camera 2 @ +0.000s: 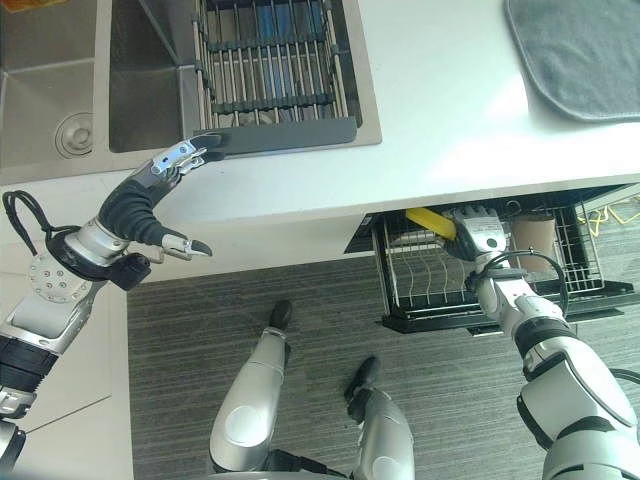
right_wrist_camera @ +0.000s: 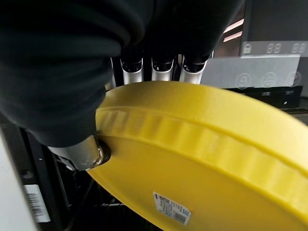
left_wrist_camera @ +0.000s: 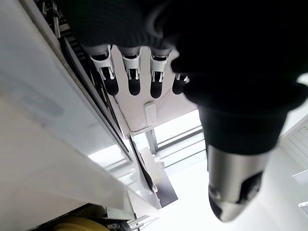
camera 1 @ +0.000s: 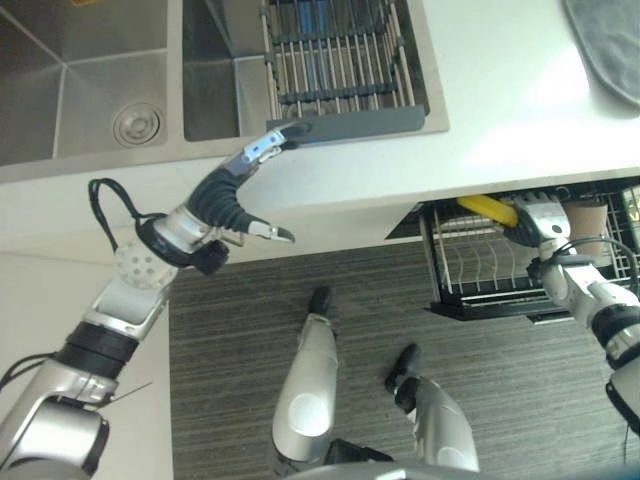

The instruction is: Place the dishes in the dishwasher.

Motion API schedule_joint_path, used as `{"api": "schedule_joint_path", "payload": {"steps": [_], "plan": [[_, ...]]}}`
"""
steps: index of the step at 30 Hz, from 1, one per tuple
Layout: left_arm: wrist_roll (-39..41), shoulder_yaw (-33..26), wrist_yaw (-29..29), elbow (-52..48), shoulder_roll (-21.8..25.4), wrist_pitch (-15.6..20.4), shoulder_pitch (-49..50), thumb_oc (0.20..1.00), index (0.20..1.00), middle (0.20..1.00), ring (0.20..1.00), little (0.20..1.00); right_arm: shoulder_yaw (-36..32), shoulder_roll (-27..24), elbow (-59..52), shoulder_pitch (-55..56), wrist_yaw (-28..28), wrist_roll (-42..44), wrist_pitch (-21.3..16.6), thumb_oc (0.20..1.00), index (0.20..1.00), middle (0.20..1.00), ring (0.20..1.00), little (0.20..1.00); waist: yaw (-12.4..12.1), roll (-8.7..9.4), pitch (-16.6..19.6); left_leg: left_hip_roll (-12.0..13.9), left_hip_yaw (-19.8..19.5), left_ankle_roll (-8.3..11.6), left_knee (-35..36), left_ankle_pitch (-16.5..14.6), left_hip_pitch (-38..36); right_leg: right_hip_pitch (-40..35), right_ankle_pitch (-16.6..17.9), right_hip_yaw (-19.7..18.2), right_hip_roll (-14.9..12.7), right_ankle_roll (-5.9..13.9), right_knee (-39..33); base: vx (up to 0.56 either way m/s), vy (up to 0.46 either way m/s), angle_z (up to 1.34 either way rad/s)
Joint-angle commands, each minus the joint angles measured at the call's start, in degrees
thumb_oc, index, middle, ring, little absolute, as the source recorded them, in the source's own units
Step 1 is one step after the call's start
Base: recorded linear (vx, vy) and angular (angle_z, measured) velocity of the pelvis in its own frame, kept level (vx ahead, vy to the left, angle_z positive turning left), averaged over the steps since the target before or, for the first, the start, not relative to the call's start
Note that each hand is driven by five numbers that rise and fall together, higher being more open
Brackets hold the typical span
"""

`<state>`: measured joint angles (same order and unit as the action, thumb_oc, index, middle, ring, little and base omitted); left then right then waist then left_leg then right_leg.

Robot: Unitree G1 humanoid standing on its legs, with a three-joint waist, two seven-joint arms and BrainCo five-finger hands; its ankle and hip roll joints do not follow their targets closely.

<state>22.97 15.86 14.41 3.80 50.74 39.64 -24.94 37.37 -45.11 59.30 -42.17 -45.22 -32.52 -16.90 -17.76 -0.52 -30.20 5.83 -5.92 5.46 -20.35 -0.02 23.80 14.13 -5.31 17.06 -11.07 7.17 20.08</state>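
White countertop overhung the pulled-out dishwasher rack; right hand pinched the yellow plate above it. Left hand hovered with fingers extended near the sink's drying rack.

White countertop, steel sink, grey cloth, dark striped floor.

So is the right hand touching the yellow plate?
Touching: in the right wrist view the right hand pinches the yellow plate, thumb against its underside and fingers behind its rim.
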Motion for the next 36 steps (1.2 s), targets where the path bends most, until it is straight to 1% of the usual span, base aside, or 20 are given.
{"api": "schedule_joint_path", "payload": {"steps": [1,8,15,18,21,23,27,31,33,34,35,36], "plan": [[-1.68,-0.86,-3.22,0.94,-3.07,4.89,-0.47,1.0,1.0,1.0,1.0,1.0,-2.38,-1.8,0.58,-9.71,-8.33,0.17,4.95,0.2,0.2,0.2,0.2,0.2,0.82,-0.35,2.31,-6.24,1.27,-5.45,-0.05,1.02,2.77,2.27,0.88,0.86,3.12,-2.29,6.84,-0.01,0.038,-0.01],[-0.21,-0.29,-4.67,1.75,-2.82,5.18,-1.93,1.0,1.0,1.0,1.0,1.0,-0.51,-3.06,2.21,-12.47,-8.48,-0.81,8.62,0.2,0.2,0.2,0.2,0.2,1.11,-1.21,1.47,-7.1,1.38,-5.88,-0.78,1.33,4.41,4.98,-0.09,0.43,2.63,-2.69,9.42,-0.05,0.031,0.02],[-0.81,0.28,-5.61,2.68,-3.36,7.05,-2.46,1.0,1.0,1.0,1.0,1.0,1.49,-3.43,4.11,-15.67,-12.06,-4.39,12.3,0.2,0.2,0.2,0.2,0.2,1.1,-2.21,0.64,-7.98,1.63,-6.49,-2.04,1.59,6.72,8.27,-0.9,0.15,1.93,-2.93,12.62,-0.05,0.034,0.02],[-0.49,0.56,-6.04,2.81,-3.52,7.47,-2.75,1.0,1.0,1.0,1.0,1.0,2.3,-3.43,4.93,-17.11,-12.71,-5.76,11.44,0.2,0.2,0.2,0.2,0.2,1.06,-2.62,0.57,-8.19,1.8,-6.63,-2.05,1.86,7.43,9.34,-0.98,0.04,1.64,-2.86,13.27,-0.04,0.05,0.01],[1.69,0.77,-5.47,2.94,-4.16,7.12,-3.01,1.0,1.0,1.0,1.0,1.0,3.27,-3.16,5.72,-18.53,-12.59,-5.9,10.16,0.2,0.2,0.2,0.2,0.2,0.99,-2.96,0.46,-8.38,1.95,-6.76,-1.63,2.3,7.83,10.06,-0.89,-0.08,1.38,-2.7,13.41,-0.04,0.045,-0.03],[1.38,0.93,-5.8,3.34,-4.41,8.43,-3.22,1.0,1.0,1.0,1.0,1.0,4.33,-2.54,6.4,-19.87,-13.87,-7.34,9.33,0.2,0.2,0.2,0.2,0.2,0.8,-3.09,0.44,-8.53,1.95,-6.83,-1.1,2.69,8.36,10.72,-0.75,-0.07,1.33,-2.54,13.18,-0.05,0.034,-0.01],[2.65,1.23,-6.03,3.25,-4.48,8.67,-3.68,1.0,1.0,1.0,1.0,1.0,5.25,-2.02,6.72,-21.23,-14.61,-7.22,7.9,0.2,0.2,0.2,0.2,0.2,0.61,-3.08,0.43,-8.68,1.98,-6.89,-0.65,2.92,8.78,11.25,-0.65,0.04,1.26,-2.42,13.0,-0.02,0.008,0.01],[1.42,1.17,-6.23,2.81,-5.7,9.27,-3.31,1.0,1.0,1.0,1.0,1.0,5.17,-0.48,7.31,-21.65,-15.79,-8.74,7.46,0.2,0.2,0.2,0.2,0.2,0.36,-3.26,0.42,-8.87,2.08,-7.05,-0.86,2.98,9.65,12.15,-0.67,0.17,1.14,-2.41,13.46,0.0,0.0,0.0],[0.98,1.39,-6.82,2.97,-5.9,9.99,-3.1,1.0,1.0,1.0,1.0,1.0,5.11,-0.02,7.58,-21.85,-16.02,-8.01,8.47,0.2,0.2,0.2,0.2,0.2,0.28,-3.42,0.42,-8.95,2.16,-7.09,-0.7,3.08,9.86,12.39,-0.78,0.28,1.04,-2.34,13.6,0.0,0.0,0.0],[0.95,1.47,-7.08,2.86,-6.03,10.12,-3.09,1.0,1.0,1.0,1.0,1.0,5.01,0.26,7.64,-22.26,-15.37,-7.09,9.14,0.244,0.244,0.244,0.244,0.244,0.2,-3.56,0.41,-8.98,2.23,-7.13,-0.61,3.14,10.03,12.59,-0.87,0.27,0.96,-2.39,13.66,0.0,0.0,0.0],[0.96,1.47,-7.13,2.83,-6.04,10.16,-3.09,1.0,1.0,1.0,1.0,1.0,4.98,0.37,7.64,-22.29,-14.94,-6.92,9.04,0.526,0.526,0.526,0.526,0.526,0.19,-3.6,0.41,-8.98,2.24,-7.13,-0.58,3.17,10.1,12.65,-0.89,0.27,0.92,-2.4,13.67,0.0,0.0,0.0],[0.9,1.44,-7.28,2.78,-6.02,10.27,-3.0,1.0,1.0,1.0,1.0,1.0,4.63,0.65,7.9,-21.92,-13.36,-5.52,7.33,1.0,1.0,1.0,1.0,1.0,0.18,-3.68,0.42,-8.98,2.23,-7.09,-0.45,3.35,10.31,12.8,-0.88,0.37,0.83,-2.33,13.66,0.0,0.0,0.0]]}}
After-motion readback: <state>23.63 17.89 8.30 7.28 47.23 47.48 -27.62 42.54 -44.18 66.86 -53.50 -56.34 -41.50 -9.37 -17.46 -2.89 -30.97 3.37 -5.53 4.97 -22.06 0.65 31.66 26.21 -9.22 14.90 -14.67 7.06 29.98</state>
